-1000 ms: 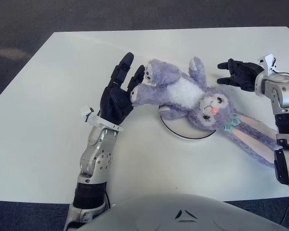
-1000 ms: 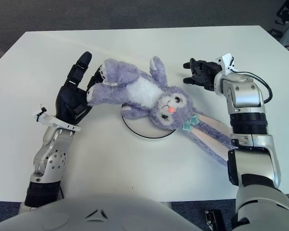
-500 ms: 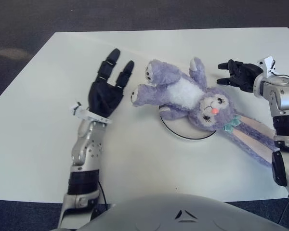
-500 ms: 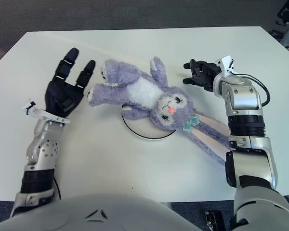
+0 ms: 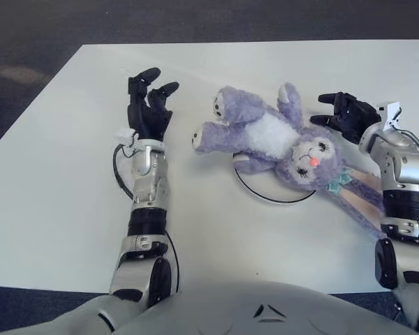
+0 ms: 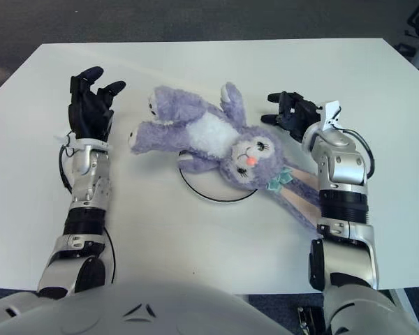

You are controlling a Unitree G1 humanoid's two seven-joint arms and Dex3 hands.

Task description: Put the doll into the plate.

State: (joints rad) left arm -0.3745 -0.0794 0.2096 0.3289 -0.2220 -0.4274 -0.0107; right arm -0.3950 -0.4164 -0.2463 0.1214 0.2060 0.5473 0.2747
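Observation:
A purple plush bunny doll [image 5: 265, 136] with a white belly lies on its back across a white plate [image 5: 265, 192], covering most of it; only the plate's near rim shows. Its long ears [image 5: 366, 202] trail right onto the table. My left hand [image 5: 148, 105] is to the left of the doll's feet, apart from them, fingers loosely spread and empty. My right hand [image 5: 346, 112] is to the right of the doll's raised arm, open and empty, not touching it.
The white table [image 5: 56, 195] ends at a near edge just in front of my body and at a slanted left edge. Dark carpet [image 5: 195, 21] lies beyond the far edge.
My left hand let go of the doll's leg and drew back left, away from it. The doll stayed where it was on the plate. My right hand shifted slightly nearer.

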